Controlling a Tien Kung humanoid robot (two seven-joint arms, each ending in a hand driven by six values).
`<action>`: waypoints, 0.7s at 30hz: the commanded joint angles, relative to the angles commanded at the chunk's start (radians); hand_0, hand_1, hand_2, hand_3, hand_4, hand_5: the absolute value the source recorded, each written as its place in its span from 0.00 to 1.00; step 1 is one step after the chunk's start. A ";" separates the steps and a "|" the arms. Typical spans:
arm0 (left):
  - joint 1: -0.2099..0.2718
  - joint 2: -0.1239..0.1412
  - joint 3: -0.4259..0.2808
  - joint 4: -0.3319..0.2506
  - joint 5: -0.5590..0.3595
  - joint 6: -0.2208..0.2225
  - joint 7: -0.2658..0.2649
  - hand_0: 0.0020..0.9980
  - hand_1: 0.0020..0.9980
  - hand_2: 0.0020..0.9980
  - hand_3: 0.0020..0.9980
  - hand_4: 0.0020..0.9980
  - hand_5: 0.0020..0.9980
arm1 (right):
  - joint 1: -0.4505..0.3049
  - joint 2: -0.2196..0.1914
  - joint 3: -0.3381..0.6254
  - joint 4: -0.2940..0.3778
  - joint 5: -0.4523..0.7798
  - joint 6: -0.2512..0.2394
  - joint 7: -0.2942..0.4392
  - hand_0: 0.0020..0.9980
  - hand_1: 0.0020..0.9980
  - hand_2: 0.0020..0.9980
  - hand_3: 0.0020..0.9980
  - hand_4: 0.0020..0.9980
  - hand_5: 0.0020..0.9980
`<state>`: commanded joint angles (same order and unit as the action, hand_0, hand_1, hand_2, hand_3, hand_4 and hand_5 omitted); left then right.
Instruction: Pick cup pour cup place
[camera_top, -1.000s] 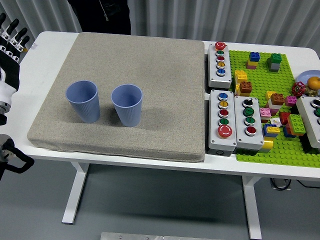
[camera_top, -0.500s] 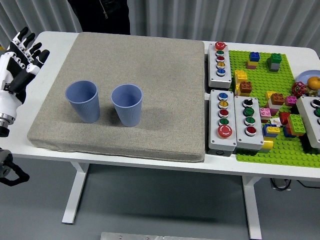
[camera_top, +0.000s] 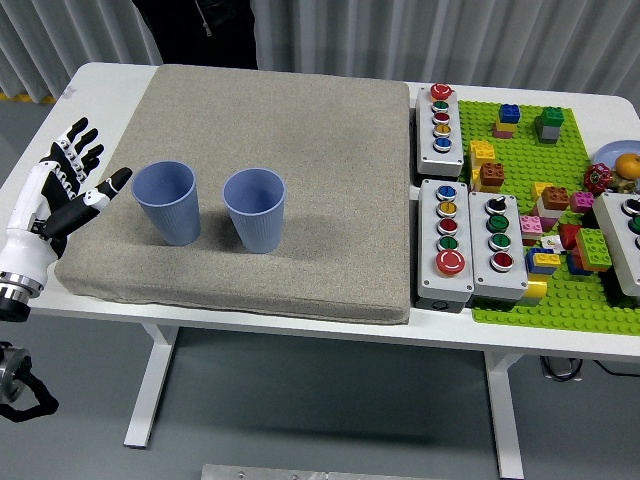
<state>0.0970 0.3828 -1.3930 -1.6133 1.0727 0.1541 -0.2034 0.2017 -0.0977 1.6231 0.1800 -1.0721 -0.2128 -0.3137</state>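
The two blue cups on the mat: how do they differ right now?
The left cup stands nearest the left hand, whose open fingers are apart from it; the right cup is farther away. The right cup sits slightly nearer the table's front edge. Both are upright, ribbed, blue, alike in size.

Two blue cups, left cup (camera_top: 167, 202) and right cup (camera_top: 254, 208), upright on grey mat (camera_top: 300, 120); left hand (camera_top: 55, 200), fingers (camera_top: 80, 150) spread, just beside left cup.

Counter (camera_top: 100, 85): white, carries everything.
Grey mat (camera_top: 290, 150): lies on the counter's left and middle.
Button boxes (camera_top: 445, 215): just right of the mat.
Green baseplate (camera_top: 590, 290): right of the mat, beyond the button boxes.
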 joint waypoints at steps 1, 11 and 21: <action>0.005 -0.002 0.000 0.002 0.001 0.005 -0.004 0.96 0.95 1.00 1.00 0.97 0.37 | -0.001 0.000 0.000 0.000 0.000 0.000 0.000 0.71 0.63 0.58 0.57 0.00 0.08; 0.048 -0.032 0.011 0.032 -0.004 0.038 -0.061 0.96 0.94 1.00 1.00 0.97 0.36 | -0.003 0.007 0.001 0.000 -0.011 0.003 -0.008 0.71 0.63 0.58 0.57 0.00 0.08; 0.047 -0.063 0.052 0.070 0.010 0.077 -0.083 0.95 0.94 1.00 1.00 0.97 0.36 | 0.001 0.008 0.006 0.000 -0.019 0.005 -0.010 0.71 0.63 0.58 0.57 0.00 0.08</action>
<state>0.1444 0.3200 -1.3407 -1.5436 1.0825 0.2316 -0.2867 0.2023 -0.0892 1.6289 0.1800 -1.0912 -0.2077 -0.3239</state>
